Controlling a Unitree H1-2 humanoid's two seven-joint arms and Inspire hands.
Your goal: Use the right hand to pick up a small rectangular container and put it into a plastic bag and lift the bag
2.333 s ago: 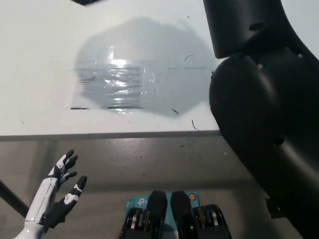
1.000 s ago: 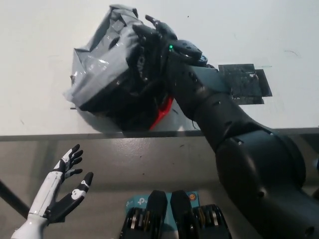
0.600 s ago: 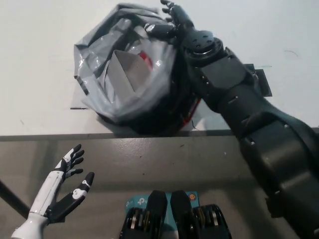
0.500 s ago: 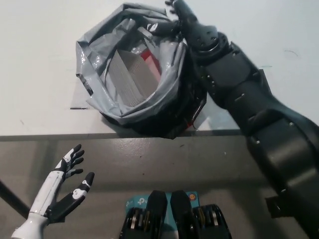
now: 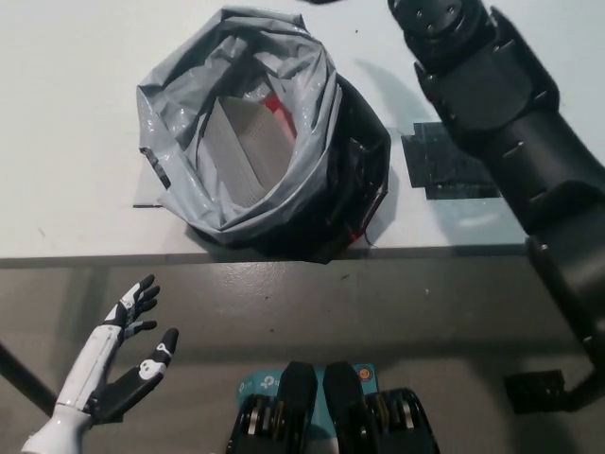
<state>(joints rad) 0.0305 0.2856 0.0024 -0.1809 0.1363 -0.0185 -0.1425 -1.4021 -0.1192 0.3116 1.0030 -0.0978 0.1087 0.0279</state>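
Currently, head view: plastic bag [image 5: 248,132] stands open on table [image 5: 66,123], small rectangular container [image 5: 244,149] inside. Right robot hand out of frame, state unknown. Left robot hand [image 5: 118,364] idle, open, empty. Lift seemingly done.

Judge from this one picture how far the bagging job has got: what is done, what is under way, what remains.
Done: a grey rectangular container sits inside the open plastic bag on the white table. In hand: nothing visibly; the right arm reaches past the bag, its hand out of view, and the left hand rests open below the table edge. Left: seemingly nothing; the bag sits on the table, already lifted and set back down.
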